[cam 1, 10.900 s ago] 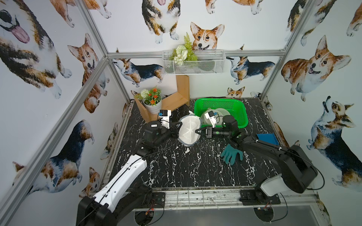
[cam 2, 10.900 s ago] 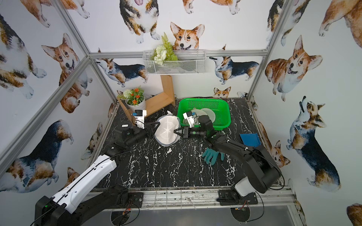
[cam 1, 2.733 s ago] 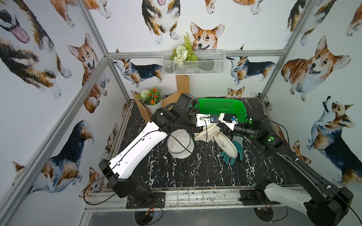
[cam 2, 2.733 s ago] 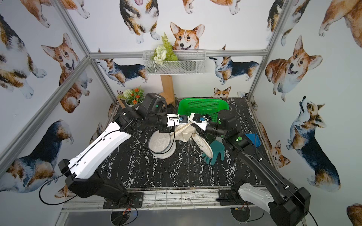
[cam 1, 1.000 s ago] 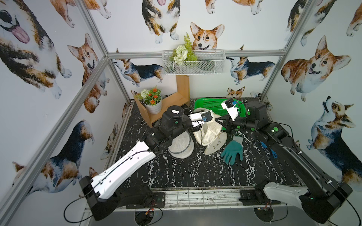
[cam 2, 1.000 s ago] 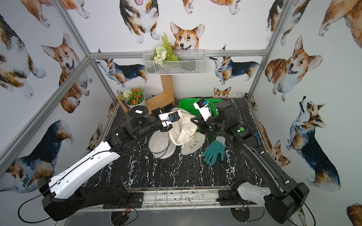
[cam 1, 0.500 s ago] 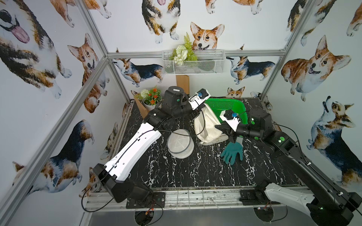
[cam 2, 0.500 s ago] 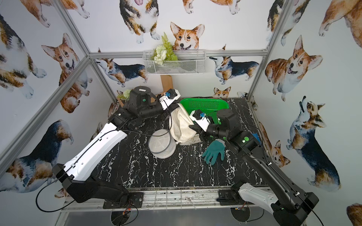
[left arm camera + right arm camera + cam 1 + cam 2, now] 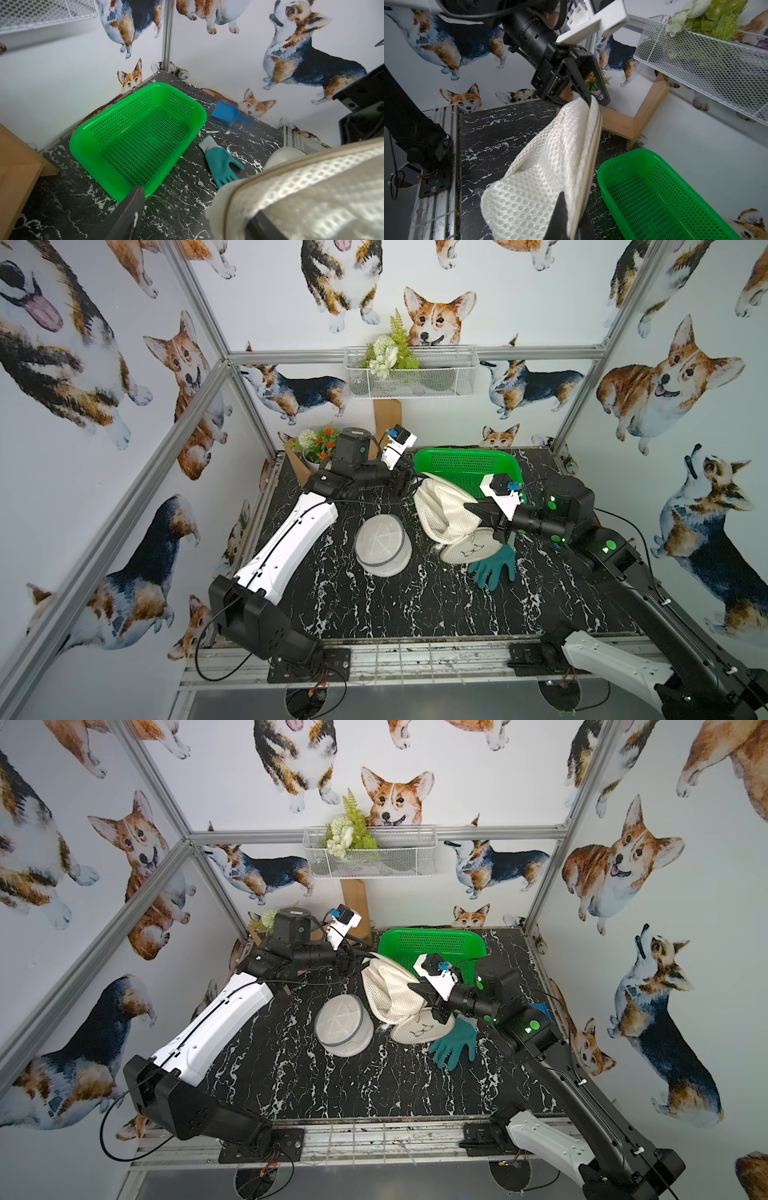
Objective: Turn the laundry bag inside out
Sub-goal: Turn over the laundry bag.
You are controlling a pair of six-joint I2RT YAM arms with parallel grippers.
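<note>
In both top views, you have the laundry bag point(image 9: 444, 510) hanging above the table point(image 9: 374, 614), stretched between your two arms just in front of the green basket point(image 9: 465, 460). Your right gripper point(image 9: 478, 510) is pinched on its lower side, and your left gripper point(image 9: 353, 965) sits at its upper corner. A teal glove point(image 9: 455, 1044) lies close by (a round mesh pouch point(image 9: 343, 1029) rests apart). From the left wrist, your fingers point(image 9: 131, 212) stand spread wide, cloth draped over one. From the right wrist, your right jaws are clamped on the bag's seam, and the bag's corner hangs hooked on one left fingertip.
</note>
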